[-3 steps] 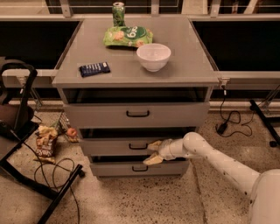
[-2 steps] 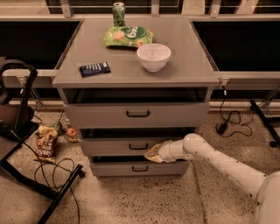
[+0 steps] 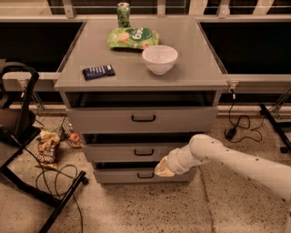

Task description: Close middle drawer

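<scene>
The grey cabinet [image 3: 200,68] has three drawers. The middle drawer [image 3: 113,154] is the second front, with a small black handle [image 3: 143,152]. A dark gap shows above it, and it sits a little behind the top drawer front [image 3: 104,120]. My gripper [image 3: 163,169], tan at the end of the white arm [image 3: 227,159], comes in from the right. It moves in front of the lower right part of the middle front and overlaps the top edge of the bottom drawer [image 3: 118,175], right of both handles.
On the cabinet top stand a green can [image 3: 123,13], a green chip bag [image 3: 133,37], a white bowl [image 3: 159,59] and a dark blue bar [image 3: 98,71]. A black chair frame [image 3: 22,136], cables, a snack bag [image 3: 46,148] and an apple [image 3: 74,137] are on the floor at left. A cable [image 3: 236,125] lies at right.
My gripper has moved slightly higher and to the right in front of the drawer fronts, and its tip now looks more bunched. The middle drawer front has hardly shifted.
</scene>
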Robot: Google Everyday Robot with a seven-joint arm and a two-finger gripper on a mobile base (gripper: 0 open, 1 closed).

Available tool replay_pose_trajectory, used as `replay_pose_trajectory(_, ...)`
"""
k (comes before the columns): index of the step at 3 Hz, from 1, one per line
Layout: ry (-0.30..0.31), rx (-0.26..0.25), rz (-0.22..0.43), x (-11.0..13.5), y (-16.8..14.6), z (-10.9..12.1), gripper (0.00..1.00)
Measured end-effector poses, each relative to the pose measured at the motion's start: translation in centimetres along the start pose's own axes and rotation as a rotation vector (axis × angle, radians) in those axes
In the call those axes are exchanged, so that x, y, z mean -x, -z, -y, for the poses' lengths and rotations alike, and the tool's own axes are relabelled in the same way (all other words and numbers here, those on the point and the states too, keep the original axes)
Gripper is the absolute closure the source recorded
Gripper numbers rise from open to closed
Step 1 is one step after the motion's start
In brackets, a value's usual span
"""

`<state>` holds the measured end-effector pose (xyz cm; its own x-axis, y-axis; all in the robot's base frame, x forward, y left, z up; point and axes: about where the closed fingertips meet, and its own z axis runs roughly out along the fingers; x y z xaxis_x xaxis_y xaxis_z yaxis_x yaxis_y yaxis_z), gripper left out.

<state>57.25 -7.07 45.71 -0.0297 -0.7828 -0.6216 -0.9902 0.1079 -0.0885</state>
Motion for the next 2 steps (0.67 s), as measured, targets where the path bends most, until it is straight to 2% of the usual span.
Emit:
replay_pose_trajectory(1, -0.018, 0.063, -0.161, -0.1, 4.5, -4.9, 1.0)
replay_pose_trajectory(2, -0.054, 0.044, -0.276, 1.0, 10.3, -9.1, 1.0)
